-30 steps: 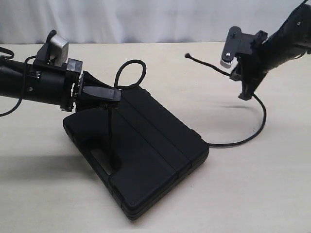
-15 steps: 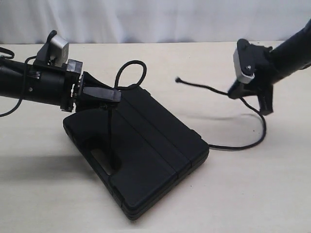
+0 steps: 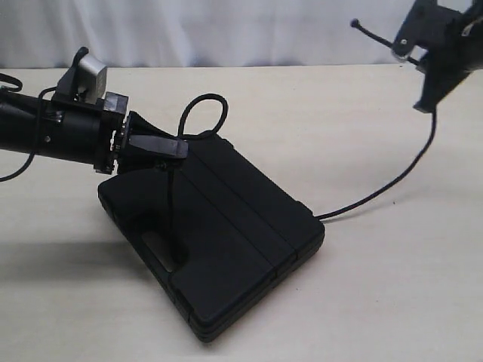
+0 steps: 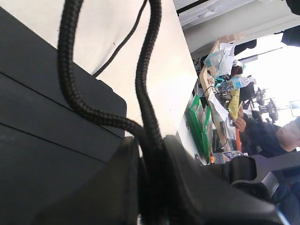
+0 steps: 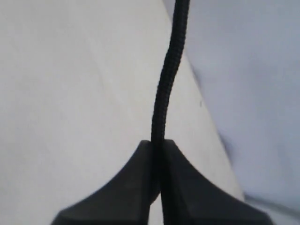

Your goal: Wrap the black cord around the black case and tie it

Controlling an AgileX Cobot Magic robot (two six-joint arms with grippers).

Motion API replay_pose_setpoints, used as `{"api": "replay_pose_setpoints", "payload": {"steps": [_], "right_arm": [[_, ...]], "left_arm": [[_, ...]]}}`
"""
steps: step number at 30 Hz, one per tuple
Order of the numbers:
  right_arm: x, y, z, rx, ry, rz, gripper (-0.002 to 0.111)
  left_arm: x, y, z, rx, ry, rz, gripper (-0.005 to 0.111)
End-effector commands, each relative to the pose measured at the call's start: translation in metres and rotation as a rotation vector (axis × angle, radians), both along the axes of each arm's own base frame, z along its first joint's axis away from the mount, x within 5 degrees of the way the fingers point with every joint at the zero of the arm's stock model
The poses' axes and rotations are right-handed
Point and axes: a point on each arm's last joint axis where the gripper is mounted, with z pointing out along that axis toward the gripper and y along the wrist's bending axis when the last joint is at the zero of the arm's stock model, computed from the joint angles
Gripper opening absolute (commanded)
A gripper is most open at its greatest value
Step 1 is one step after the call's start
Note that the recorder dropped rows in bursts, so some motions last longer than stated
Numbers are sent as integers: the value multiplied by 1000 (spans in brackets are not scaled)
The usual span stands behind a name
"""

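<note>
The black case (image 3: 226, 234) lies flat on the table with its handle slot toward the front left. The black cord (image 3: 392, 181) runs out from under the case's right edge and rises to my right gripper (image 3: 426, 105), which is shut on it high at the upper right; the cord's short end (image 3: 355, 24) sticks out past it. My left gripper (image 3: 181, 147) is shut on two strands of the cord (image 4: 145, 93) at the case's back left corner, with a loop (image 3: 205, 113) standing beyond it. One strand drops from there into the handle slot (image 3: 172, 249). In the right wrist view the cord (image 5: 165, 79) is pinched between the fingertips.
The pale table (image 3: 362, 302) extends around the case, with a white curtain (image 3: 226, 30) behind its back edge. The left arm (image 3: 45, 132) lies low across the left side. A shelf with clutter (image 4: 220, 93) shows beyond the table in the left wrist view.
My right gripper has risen and moved right toward the upper corner, carrying the cord. The cord's slack curve on the table has straightened and lifted. The left gripper and case are still.
</note>
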Motion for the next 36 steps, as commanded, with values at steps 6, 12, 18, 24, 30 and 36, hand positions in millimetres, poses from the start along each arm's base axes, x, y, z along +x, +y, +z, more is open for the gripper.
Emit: {"api": "replay_pose_setpoints", "payload": {"steps": [6,12,18,24,30,36], "right_arm": [[3,66,7,305,-95,295,4],[0,52,-6,204,-42,302,4],[-24,53,-39,138,172,405,4],[-38,56,-35,155,276,655,4],[-42,39,-28,225,329,677,4],[-44,62,-25,285,328,728,4]], "left_arm": [[0,-1,8,-32,-21,-4,0],[0,-1,8,-32,-21,-4,0],[0,-1,8,-32,-21,-4,0],[4,3,11,-64,-24,44,0],[14,22,9,-132,23,175,0],[27,22,-17,-213,187,257,0]]}}
